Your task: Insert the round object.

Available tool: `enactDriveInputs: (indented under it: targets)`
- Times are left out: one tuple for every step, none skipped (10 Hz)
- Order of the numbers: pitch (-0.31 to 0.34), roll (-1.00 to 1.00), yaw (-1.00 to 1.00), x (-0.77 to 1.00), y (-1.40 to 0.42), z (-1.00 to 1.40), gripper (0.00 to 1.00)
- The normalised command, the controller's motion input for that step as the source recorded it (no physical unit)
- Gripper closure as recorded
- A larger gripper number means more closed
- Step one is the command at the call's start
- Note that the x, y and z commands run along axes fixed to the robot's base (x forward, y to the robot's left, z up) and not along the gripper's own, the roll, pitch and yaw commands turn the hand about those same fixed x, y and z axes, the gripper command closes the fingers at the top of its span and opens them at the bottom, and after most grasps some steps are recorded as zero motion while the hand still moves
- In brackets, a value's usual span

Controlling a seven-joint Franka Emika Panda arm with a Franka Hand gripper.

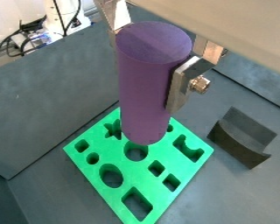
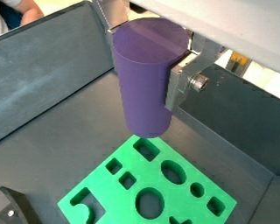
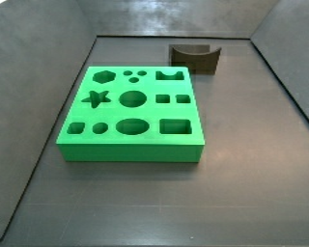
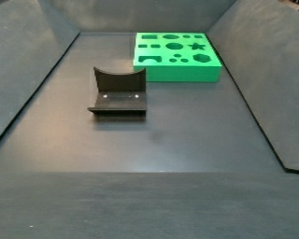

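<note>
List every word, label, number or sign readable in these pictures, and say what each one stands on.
None: no readable text in any view.
The purple cylinder, held in the tool above the green block in both wrist views, is plain.
The green block bears only shaped holes.
The dark brown notched block is unmarked.

The cylinder (image 1: pixel 150 80) hides one of the gripper's (image 1: pixel 166 79) fingers in both wrist views — neither side view catches gripper or cylinder.

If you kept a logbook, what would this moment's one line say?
gripper: shut on purple cylinder | above green block | not inserted | brown notched block apart on floor
</note>
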Motion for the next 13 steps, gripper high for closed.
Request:
enactDriveInputs:
  targets:
    - [0.000, -0.03, 0.00, 0.00, 0.00, -0.05, 1.00]
    - [0.000, 0.19, -0.01, -0.14, 0.13, -0.88, 1.00]
    - [0.000, 0.15, 0.00, -0.06, 0.11, -1.00, 1.00]
    - [0.000, 0.00, 0.00, -0.01, 0.04, -1.00, 1.00]
    - [0.000, 0.00, -0.01, -0.03, 0.04, -1.00, 1.00]
    - [0.000, 0.00, -0.02, 0.00, 0.12, -1.00, 1.00]
    - [0.086, 0.00, 0.00, 0.00, 0.31, -1.00, 1.00]
    - [0.066, 0.09, 0.00, -0.01, 0.40, -0.93, 1.00]
    - [0.000, 0.17, 0.00, -0.15, 0.37, -0.92, 1.00]
    - [-0.357, 0.28, 0.09, -0.37, 0.00, -0.68, 1.00]
    - [-0.449, 0.12, 0.09, -0.34, 0.00, -0.59, 1.00]
    - [-0.314, -0.01, 0.01, -0.19, 0.00, -0.45, 1.00]
    - [-0.100, 0.00, 0.00, -0.01, 0.05, -0.39, 1.00]
